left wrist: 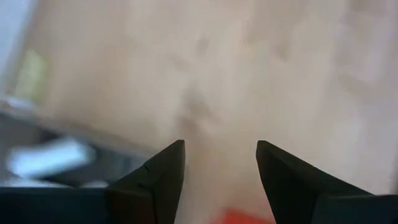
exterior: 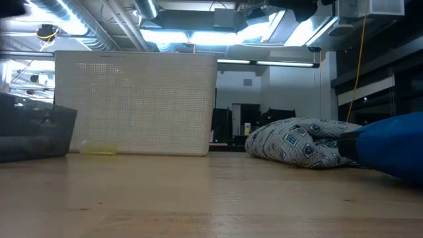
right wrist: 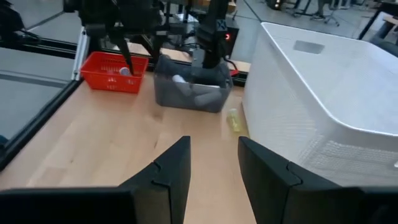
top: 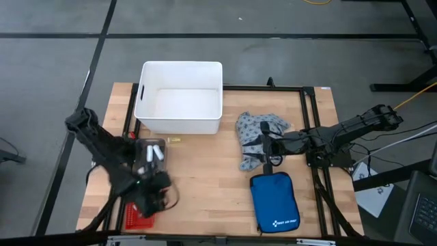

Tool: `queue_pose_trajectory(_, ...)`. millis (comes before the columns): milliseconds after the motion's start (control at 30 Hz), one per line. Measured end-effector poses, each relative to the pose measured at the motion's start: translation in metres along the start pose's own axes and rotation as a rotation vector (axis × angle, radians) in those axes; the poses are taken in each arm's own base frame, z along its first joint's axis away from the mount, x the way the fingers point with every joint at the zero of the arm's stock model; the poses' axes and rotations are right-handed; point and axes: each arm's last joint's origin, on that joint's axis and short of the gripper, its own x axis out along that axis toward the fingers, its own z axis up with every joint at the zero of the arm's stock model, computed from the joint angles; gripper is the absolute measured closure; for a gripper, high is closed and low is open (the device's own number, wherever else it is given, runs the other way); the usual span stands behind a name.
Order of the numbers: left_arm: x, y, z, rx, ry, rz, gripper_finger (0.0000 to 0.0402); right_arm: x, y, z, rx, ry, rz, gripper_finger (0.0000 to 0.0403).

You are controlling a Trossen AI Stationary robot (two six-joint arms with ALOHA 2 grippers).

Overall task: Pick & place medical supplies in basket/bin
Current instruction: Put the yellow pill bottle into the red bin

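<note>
The red mesh basket (top: 138,219) sits at the table's near left corner; in the right wrist view the basket (right wrist: 115,71) holds a white roll (right wrist: 124,71). My left gripper (top: 154,197) moves well above the bare wood beside it, open and empty (left wrist: 221,168). Beside it a dark grey bin (top: 150,154) holds more white rolls (right wrist: 180,79). A small yellow vial (top: 174,139) lies in front of the white tub. The dotted grey-blue garment (top: 259,131) lies crumpled right of centre. My right gripper (top: 259,147) is over it, open (right wrist: 214,168). My right gripper reaches level from the table's right side over the garment's near part (top: 251,158). Whether its fingers touch the cloth I cannot tell, as no view shows the fingertips against it.
A large white tub (top: 181,99) stands at the far edge, centre-left. A blue zip pouch (top: 274,201) with a white logo lies near the front edge, right of centre. Bare wood (top: 205,178) stretches between the basket and the pouch.
</note>
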Motion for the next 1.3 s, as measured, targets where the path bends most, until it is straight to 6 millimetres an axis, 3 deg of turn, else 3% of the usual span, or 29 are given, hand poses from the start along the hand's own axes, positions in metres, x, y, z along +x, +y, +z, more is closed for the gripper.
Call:
queue_pose_trajectory(333, 0.032, 0.064, 0.069, 0.206, 0.078, 0.159, 0.0210, 0.000, 0.000, 0.000, 0.022, 0.000, 0.001, 0.0268)
queue_pose_trajectory(667, 0.047, 0.116, 0.099, 0.279, 0.162, 0.256, 0.0210, 0.000, 0.000, -0.001, 0.020, 0.009, 0.005, 0.0268)
queue_pose_trajectory(900, 0.067, 0.126, 0.105, 0.327, 0.237, 0.316, 0.0210, 0.000, 0.000, -0.003, 0.015, 0.033, 0.007, 0.0268)
queue_pose_trajectory(1300, 0.121, 0.126, 0.102, 0.393, 0.433, 0.428, 0.0210, 0.000, 0.000, -0.004, 0.021, 0.038, 0.008, 0.0268)
